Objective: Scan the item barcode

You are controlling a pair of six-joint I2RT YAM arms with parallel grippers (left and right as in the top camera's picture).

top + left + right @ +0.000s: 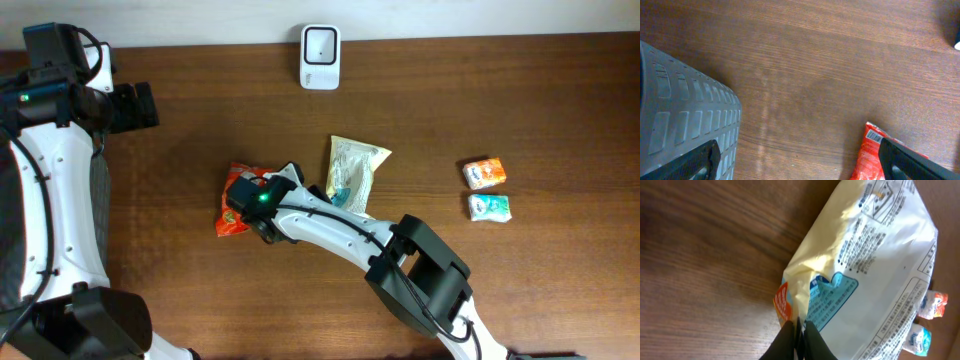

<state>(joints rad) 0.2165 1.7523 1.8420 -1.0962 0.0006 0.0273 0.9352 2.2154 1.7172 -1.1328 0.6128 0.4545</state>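
Note:
A pale yellow snack packet [355, 168] lies at the table's middle, its printed white back filling the right wrist view [875, 265]. My right gripper [800, 330] is shut on the packet's near edge, the two black fingers pinching the foil seam; in the overhead view it [326, 191] sits at the packet's lower left corner. A red snack packet [235, 200] lies left of it, partly under my right wrist, and shows a barcode at its corner [873, 135]. The white scanner [320, 57] stands at the far edge. My left gripper [135, 105] is open over bare wood [800, 165].
Two small packets, an orange one [484, 173] and a teal one [490, 207], lie at the right and also appear in the right wrist view [935, 304]. A grey ribbed basket [680, 115] lies under my left arm.

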